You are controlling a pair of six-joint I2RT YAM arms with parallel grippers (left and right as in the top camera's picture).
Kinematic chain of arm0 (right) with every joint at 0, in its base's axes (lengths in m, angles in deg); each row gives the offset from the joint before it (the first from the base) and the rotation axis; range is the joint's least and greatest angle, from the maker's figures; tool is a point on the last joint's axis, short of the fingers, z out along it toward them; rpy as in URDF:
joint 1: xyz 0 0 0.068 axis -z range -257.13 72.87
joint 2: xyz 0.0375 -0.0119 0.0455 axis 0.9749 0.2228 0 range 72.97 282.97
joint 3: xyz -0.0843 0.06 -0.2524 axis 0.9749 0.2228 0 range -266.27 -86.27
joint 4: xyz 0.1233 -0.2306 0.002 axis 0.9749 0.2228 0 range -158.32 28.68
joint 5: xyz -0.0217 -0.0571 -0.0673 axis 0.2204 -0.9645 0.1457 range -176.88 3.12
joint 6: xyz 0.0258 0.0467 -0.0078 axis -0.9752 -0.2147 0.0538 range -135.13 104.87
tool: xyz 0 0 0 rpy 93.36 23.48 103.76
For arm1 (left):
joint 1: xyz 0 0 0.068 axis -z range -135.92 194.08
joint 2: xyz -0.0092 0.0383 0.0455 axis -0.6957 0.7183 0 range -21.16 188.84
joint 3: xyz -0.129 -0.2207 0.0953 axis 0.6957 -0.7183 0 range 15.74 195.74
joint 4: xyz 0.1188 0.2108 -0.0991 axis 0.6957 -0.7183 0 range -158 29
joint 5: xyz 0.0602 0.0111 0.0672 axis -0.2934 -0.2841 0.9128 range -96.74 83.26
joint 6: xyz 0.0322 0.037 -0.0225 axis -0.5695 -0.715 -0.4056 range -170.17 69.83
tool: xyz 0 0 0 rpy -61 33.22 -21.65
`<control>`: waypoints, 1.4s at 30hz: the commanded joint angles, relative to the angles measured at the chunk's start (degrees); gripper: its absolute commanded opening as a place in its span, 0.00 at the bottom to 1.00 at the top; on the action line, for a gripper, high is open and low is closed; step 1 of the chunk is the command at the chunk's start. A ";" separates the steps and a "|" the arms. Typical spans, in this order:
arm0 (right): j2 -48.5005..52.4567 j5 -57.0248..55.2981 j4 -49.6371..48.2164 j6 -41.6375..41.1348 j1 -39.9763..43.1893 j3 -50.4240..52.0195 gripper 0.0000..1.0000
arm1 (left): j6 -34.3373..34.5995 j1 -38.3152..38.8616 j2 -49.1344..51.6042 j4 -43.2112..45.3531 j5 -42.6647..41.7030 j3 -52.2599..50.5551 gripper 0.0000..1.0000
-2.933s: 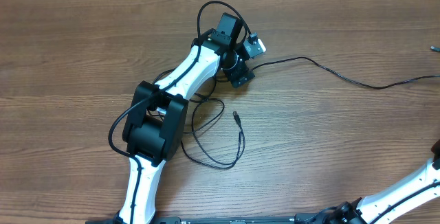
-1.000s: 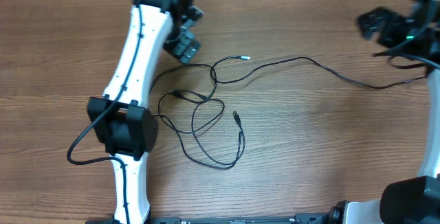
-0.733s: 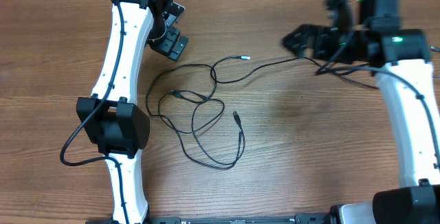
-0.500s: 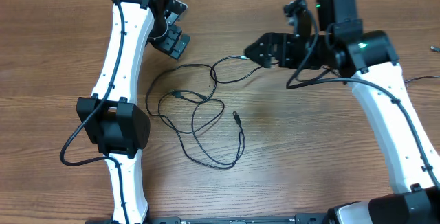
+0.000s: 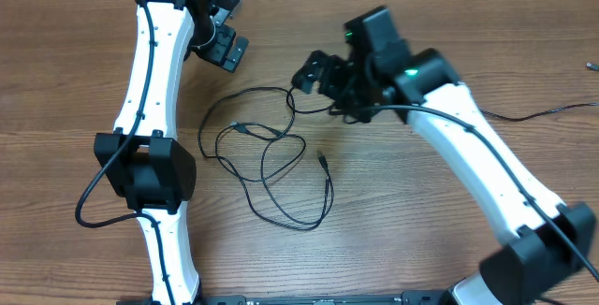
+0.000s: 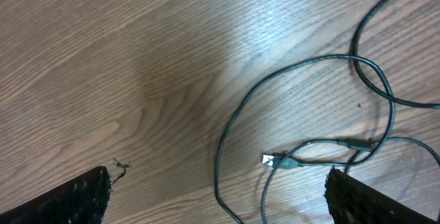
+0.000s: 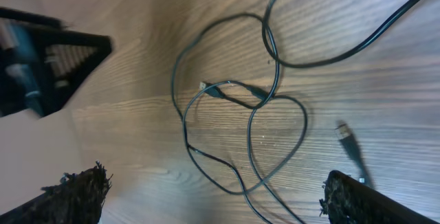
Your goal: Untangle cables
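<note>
The left end effector (image 6: 220, 198) and the right end effector (image 7: 217, 194) each stood with jaws fully apart, gripping nothing, while the thin black cables (image 5: 329, 193) lay in tangled, overlapping loops on the wooden counter (image 5: 56, 80) between the 2 arms.

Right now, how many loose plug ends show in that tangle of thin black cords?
2. One plug end lies within the tangle's left loops; the other plug end lies free at its right. More may hide beneath the right arm.

Two hands, left hand (image 6: 223, 196), right hand (image 7: 220, 193), one tangle of cables (image 5: 328, 193), two visible plug ends (image 5: 321, 158), one table (image 5: 94, 202).
</note>
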 commanded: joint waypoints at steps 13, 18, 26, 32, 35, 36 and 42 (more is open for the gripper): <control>11.69 -14.86 -2.99 -18.38 -5.42 -0.85 0.99 | -2.43 -0.85 -1.40 2.23 -1.07 -0.28 0.99; 14.62 -16.15 -4.74 -21.53 -5.42 -0.79 0.88 | -2.40 -0.85 -0.57 2.97 -1.22 -0.28 1.00; 18.71 -16.20 -7.65 -24.90 -5.38 -0.79 0.84 | -3.08 -0.85 0.39 3.52 -1.68 -0.28 0.99; 21.11 -17.29 -9.22 -26.03 -5.38 -0.79 0.77 | -3.06 -0.85 0.42 4.22 -1.70 -0.28 1.00; 21.40 -19.39 -10.29 -26.01 -5.38 -0.79 0.63 | -3.06 -0.85 0.42 4.48 -1.70 -0.28 1.00; 21.42 -20.28 -10.67 -26.01 -5.38 -0.79 0.59 | -3.06 -0.85 0.42 4.55 -1.70 -0.28 0.99; 21.42 -24.76 -11.96 -26.01 -5.35 -0.79 0.50 | -3.06 -0.85 0.44 5.20 -1.70 -0.28 0.99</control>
